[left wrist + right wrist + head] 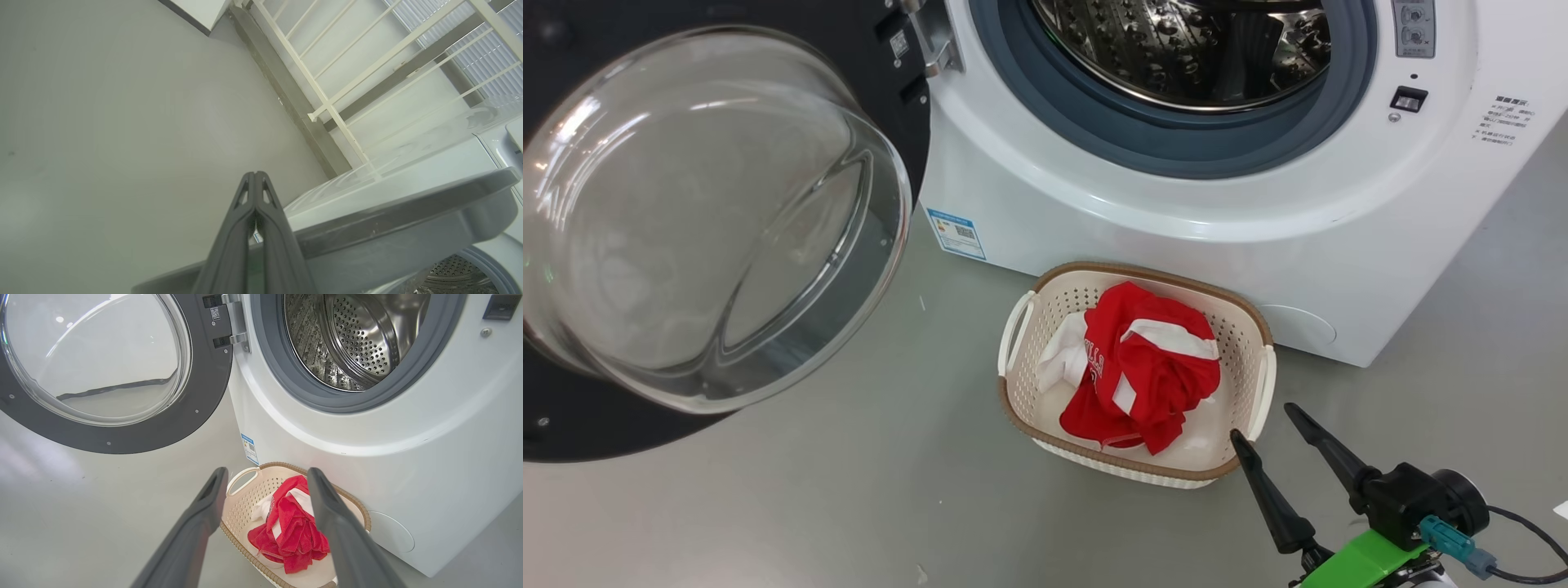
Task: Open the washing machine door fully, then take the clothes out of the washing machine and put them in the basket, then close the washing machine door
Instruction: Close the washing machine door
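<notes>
- The washing machine door [703, 220], a large round glossy black ring around a clear domed glass bowl, stands swung wide open at the left of the big white boxy front-loading washing machine [1176, 204]. It hangs on a metal hinge [935, 49] at the left edge of the opening.
- The perforated steel drum [1192, 49] looks empty where it can be seen. The bright red clothes with white trim [1152, 359] lie bunched in the small cream perforated basket with a brown rim [1045, 310], which sits on the grey floor [890, 490] just in front of the machine.
- Closing the door is probably what remains.
- The door is likely stiff and fairly heavy, and will swing freely on its hinge. The ring looks slick, and the glass should be spared knocks.
- A push on the black ring at its free left edge, far from the hinge, would give the most leverage.
- The left gripper [255, 177] has its fingers pressed together with nothing between them. It points over the door's grey edge [388, 228]; whether it touches that edge cannot be told.
- The right gripper [1262, 423] is spread wide and empty, near and right of the basket, and aims at the clothes.
</notes>
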`<state>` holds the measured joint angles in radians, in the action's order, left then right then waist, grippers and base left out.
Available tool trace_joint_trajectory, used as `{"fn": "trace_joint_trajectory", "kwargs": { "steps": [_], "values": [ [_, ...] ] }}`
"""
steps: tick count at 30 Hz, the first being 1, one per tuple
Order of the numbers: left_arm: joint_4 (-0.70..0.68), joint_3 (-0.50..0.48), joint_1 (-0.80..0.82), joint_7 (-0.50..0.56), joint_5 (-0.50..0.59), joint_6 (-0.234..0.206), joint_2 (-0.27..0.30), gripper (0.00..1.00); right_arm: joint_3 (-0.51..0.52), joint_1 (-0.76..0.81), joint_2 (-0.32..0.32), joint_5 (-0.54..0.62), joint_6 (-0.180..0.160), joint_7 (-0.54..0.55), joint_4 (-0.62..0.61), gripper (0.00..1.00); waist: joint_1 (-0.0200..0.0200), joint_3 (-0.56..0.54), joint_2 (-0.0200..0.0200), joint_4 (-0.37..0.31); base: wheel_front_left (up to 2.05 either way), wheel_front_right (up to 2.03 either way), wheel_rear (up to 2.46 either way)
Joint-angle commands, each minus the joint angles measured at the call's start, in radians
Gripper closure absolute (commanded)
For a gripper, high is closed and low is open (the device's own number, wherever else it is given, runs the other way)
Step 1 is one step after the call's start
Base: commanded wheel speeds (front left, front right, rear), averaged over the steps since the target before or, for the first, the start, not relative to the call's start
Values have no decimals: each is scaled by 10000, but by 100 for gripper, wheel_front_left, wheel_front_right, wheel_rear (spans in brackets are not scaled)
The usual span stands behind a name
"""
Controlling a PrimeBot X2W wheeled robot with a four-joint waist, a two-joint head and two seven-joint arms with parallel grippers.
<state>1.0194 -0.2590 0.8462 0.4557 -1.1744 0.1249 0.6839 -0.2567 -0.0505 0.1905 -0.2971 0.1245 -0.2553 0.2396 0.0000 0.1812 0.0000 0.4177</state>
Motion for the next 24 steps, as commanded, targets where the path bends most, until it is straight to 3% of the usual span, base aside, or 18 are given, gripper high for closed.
{"fn": "trace_joint_trajectory", "kwargs": {
  "steps": [1, 14, 24],
  "values": [
    [-150, -178, 165, 362, -211, 57, 845, 100, -255, -351, 124, 77, 62, -65, -199, 0, 0, 7, 0, -15, 0, 0, 0],
    [-854, 97, -438, 2336, -1091, 57, 758, 100, -257, -363, 152, 63, 62, -65, -181, 0, 0, 17, 0, -84, 0, 0, 0],
    [-2750, 425, -1380, 3534, -1952, 57, 843, 100, -186, -308, 21, 66, 62, -65, -177, 0, 0, -175, 0, -89, 0, 0, 0]
  ]
}}
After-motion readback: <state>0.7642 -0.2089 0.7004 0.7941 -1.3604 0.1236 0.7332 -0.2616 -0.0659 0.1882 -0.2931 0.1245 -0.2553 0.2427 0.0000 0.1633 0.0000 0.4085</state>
